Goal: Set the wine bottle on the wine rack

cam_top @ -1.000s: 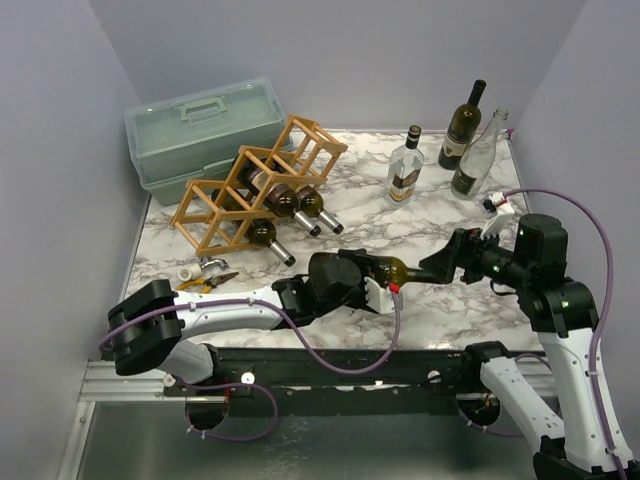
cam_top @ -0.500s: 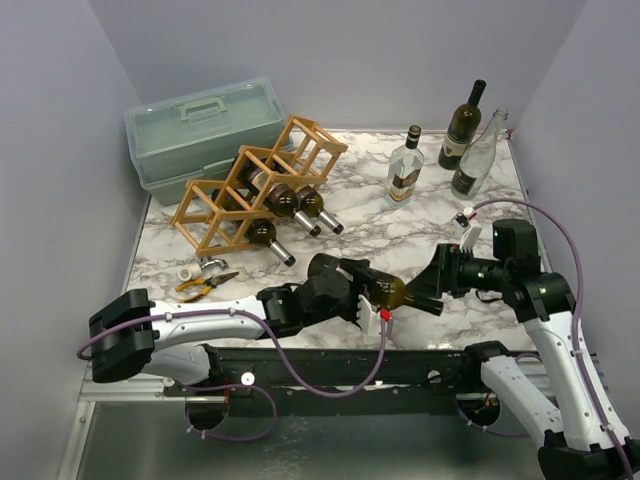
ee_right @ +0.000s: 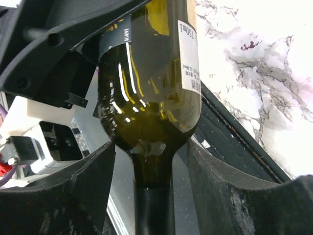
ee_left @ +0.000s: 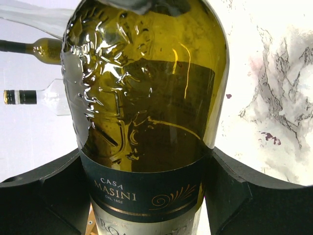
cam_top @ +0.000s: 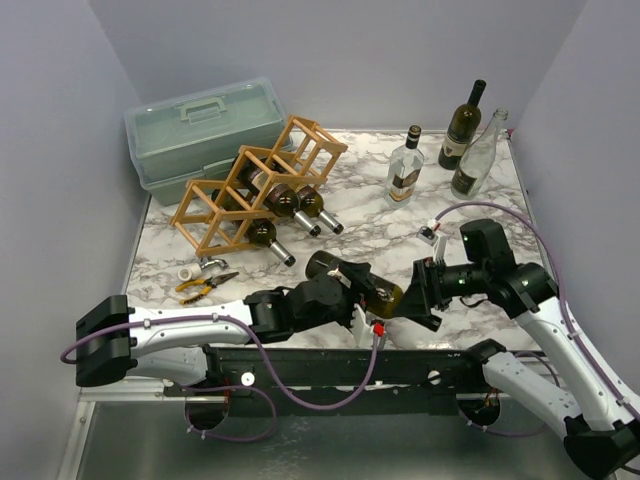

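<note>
- Top external: carry step, judged. The wine bottle (cam_top: 386, 294) is at the near table edge, with the left gripper (cam_top: 355, 296) on its body and the right gripper (cam_top: 422, 290) at its neck. Its long axis is roughly level, base toward the wine rack (cam_top: 255, 185).
- Left wrist: fingers (ee_left: 49, 183) clamp the labelled body.
- Right wrist: fingers (ee_right: 83, 191) flank the neck, but I cannot tell whether they grip it. Next move: line the bottle's axis up with a free cell.

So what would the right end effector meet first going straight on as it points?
Probably the wine bottle: its shoulder widens just ahead of the right end effector, which straddles the neck. Behind it, the left end effector grips the body.
</note>
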{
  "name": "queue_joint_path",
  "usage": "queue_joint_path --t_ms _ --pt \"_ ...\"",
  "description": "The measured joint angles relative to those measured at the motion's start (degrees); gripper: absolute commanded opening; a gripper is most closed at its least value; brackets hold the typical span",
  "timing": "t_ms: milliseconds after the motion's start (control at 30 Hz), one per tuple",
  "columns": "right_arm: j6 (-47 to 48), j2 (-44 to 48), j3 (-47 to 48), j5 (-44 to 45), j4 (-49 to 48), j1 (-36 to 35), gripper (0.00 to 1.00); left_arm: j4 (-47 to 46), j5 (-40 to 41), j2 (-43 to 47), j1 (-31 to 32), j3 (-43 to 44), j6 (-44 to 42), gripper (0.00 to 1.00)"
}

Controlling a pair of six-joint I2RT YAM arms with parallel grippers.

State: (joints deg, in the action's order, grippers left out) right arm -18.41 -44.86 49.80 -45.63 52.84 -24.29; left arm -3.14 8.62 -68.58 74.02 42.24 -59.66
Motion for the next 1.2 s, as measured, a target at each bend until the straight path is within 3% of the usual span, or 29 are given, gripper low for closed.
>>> queue_joint_path --t_ms 233,433,733,967,1033,1067,1100,1200 --pt "0.0 -2.0 0.0 -0.2 0.0 -3.4 0.69 1.1 1.0 1.4 0.3 0.0 -2.3 0.00" --pt "0.0 -1.9 0.0 -0.2 0.0 -4.3 0.63 1.3 2.1 1.7 0.3 -0.3 -3.7 0.00" --pt "0.0 -1.5 0.0 -0.2 0.0 -5.4 0.62 1.0 2.4 1.7 0.3 -0.7 -3.8 0.00" --pt "0.5 -2.4 0.0 -0.6 0.1 -5.6 0.24 0.0 2.4 1.7 -0.2 -0.7 -2.8 0.00" --pt "0.4 -2.8 0.0 -0.1 0.4 -5.6 0.03 0.0 2.4 1.7 -0.2 -0.7 -2.7 0.00" --pt "0.2 -3.0 0.0 0.1 0.5 -5.4 0.00 0.0 2.4 1.7 -0.3 -0.8 -2.8 0.00" --pt "0.5 -3.1 0.0 -0.2 0.4 -5.4 0.00 0.1 2.4 1.7 -0.4 -0.8 -2.7 0.04" --pt "0.6 -3.3 0.1 -0.1 0.4 -5.5 0.00 0.1 2.3 1.7 -0.4 -0.9 -2.4 0.47"
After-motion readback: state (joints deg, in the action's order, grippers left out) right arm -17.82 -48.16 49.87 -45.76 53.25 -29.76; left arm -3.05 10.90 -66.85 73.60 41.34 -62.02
